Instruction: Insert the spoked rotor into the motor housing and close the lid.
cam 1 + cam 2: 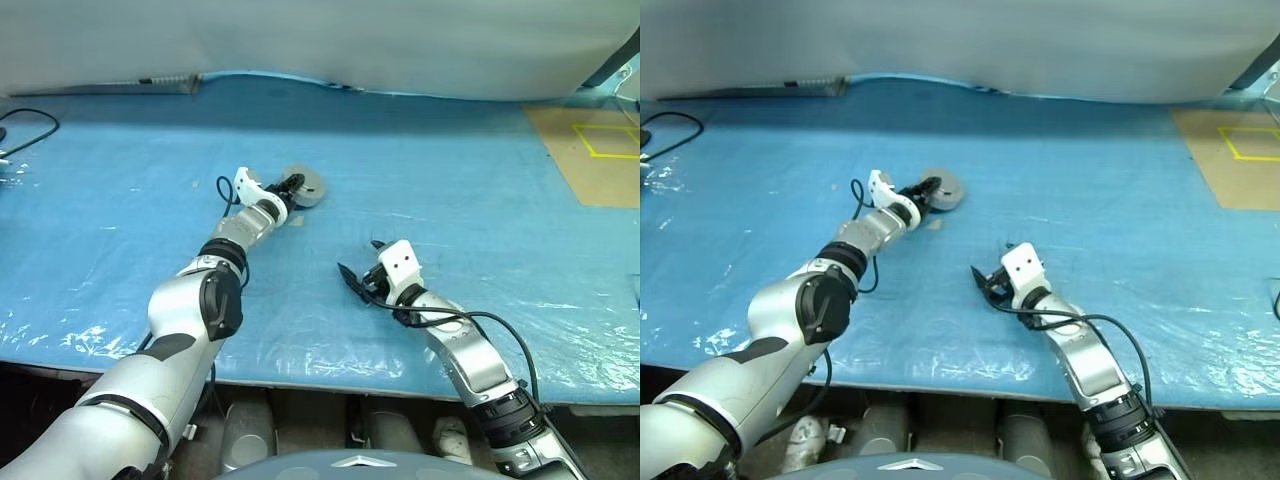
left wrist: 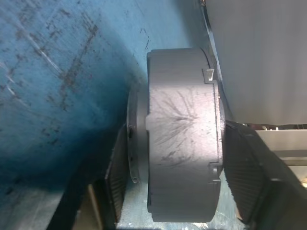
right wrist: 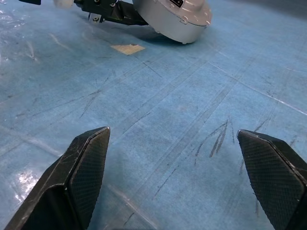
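Blue sheeting covers the counter point(image 1: 480, 180). Housing point(image 1: 303, 188) lies on it near the middle, toward the far edge, lid closed. Left claw point(image 1: 284, 190) straddles the housing, one finger point(image 2: 247, 182) on each side; contact cannot be confirmed. Right claw point(image 1: 358, 282) rests nearer the front edge, fingers point(image 3: 84, 163) spread wide, holding nothing.

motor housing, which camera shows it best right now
The left wrist view: the motor housing fills the frame, its grey side wall between the left gripper fingers. The head views show it small, far out on the blue mat. The right wrist view catches its lower edge.
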You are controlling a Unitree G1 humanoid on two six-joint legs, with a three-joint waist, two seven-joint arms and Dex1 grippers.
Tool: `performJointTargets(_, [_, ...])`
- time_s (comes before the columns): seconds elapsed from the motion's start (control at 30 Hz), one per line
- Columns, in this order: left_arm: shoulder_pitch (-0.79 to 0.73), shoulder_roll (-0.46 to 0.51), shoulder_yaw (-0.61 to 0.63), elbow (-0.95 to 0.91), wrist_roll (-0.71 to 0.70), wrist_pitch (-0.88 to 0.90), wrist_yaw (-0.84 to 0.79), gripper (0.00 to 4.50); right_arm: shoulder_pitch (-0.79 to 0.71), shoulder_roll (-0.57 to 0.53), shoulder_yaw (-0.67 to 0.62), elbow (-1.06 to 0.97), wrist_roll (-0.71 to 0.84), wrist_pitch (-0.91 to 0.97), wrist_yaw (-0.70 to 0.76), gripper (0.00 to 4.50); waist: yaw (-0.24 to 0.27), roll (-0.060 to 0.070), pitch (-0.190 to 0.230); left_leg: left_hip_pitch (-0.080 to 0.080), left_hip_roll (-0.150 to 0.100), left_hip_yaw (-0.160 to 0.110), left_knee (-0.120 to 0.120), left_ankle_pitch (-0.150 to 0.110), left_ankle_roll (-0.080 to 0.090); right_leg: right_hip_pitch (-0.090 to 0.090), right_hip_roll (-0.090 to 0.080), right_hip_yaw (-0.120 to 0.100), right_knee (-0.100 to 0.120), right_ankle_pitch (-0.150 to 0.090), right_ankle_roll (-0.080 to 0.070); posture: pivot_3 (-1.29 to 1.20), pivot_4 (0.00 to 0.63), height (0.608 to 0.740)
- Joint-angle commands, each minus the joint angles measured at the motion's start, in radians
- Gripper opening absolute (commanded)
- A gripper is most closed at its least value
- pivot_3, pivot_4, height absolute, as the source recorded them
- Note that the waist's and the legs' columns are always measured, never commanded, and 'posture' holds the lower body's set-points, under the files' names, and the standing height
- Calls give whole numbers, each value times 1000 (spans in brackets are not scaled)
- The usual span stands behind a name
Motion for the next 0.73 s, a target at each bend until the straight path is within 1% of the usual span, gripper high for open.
performJointTargets(0.03, [24,41,-10,-23,47,40,-11,4034,7,15,-24,-22,-18,-12,11,4500,0,0,0,0,0,0,0,0,0,0,0,0,0,0,0,0,150,740])
performJointTargets(0.07, [37,51,-17,-26,60,57,-13,4430,7,19,-24,-21,-22,-12,15,4500,-1,0,0,1,0,0,1,0,0,1,0,0,0,0,-1,0,150,740])
performJointTargets(0.13, [71,79,-45,-41,94,106,-35,4473,7,29,-26,-22,-23,-10,22,4500,-6,0,0,6,1,1,1,0,0,5,0,0,0,0,-2,0,150,740])
performJointTargets(0.17, [87,90,-61,-50,110,129,-51,4473,7,34,-27,-22,-23,-8,26,4500,-10,0,0,9,1,3,0,0,0,8,0,0,0,-2,-6,0,150,740])
performJointTargets(0.23, [122,113,-90,-76,135,184,-95,4473,8,43,-30,-21,-21,-4,34,4500,-13,0,0,17,2,3,-3,0,0,16,0,0,-1,-4,-8,0,150,740])
performJointTargets(0.3, [183,142,-173,-147,193,235,-191,4473,8,52,-35,-17,-14,-1,47,4500,-15,1,-1,21,2,4,-5,0,0,20,0,1,-1,-4,-8,0,150,740])
performJointTargets(0.37, [271,168,-278,-283,246,274,-293,4473,12,59,-41,-20,-10,2,56,4500,-19,2,-1,25,2,6,-6,0,0,22,0,3,-1,-4,-9,0,150,740])
performJointTargets(0.43, [427,200,-407,-549,287,252,-407,4473,18,67,-54,-20,-5,0,61,4500,-26,3,-3,28,2,9,-8,0,1,22,0,4,-2,-5,-9,0,150,740])
performJointTargets(0.47, [497,215,-449,-666,303,223,-433,4473,22,69,-61,-21,-4,-2,64,4500,-28,4,-3,28,3,10,-9,0,1,22,0,5,-2,-5,-10,0,150,740])
performJointTargets(0.5, [573,233,-494,-777,349,131,-441,4473,29,71,-70,-24,-1,-8,67,4500,-28,4,-3,29,3,11,-11,0,1,22,0,6,-2,-6,-11,0,150,740])
performJointTargets(0.57, [690,249,-536,-928,410,-57,-447,4473,46,80,-90,-33,9,-12,70,4500,-28,4,-3,28,4,11,-14,0,1,19,0,5,-3,-8,-13,0,150,740])
performJointTargets(0.6, [739,251,-543,-980,432,-148,-443,4473,57,88,-103,-36,16,-28,71,4500,-27,5,-3,27,4,11,-14,0,1,19,0,4,-2,-9,-13,0,150,740])
performJointTargets(0.67, [808,246,-550,-1038,463,-274,-428,4473,77,97,-121,-38,14,-58,68,4500,-25,5,-3,28,5,12,-15,0,1,17,0,2,-3,-9,-14,0,150,740])
performJointTargets(0.73, [857,228,-547,-1081,470,-338,-405,4473,98,99,-129,-39,4,-89,71,4500,-25,5,-3,27,6,12,-15,0,1,16,0,1,-3,-10,-13,0,150,740])
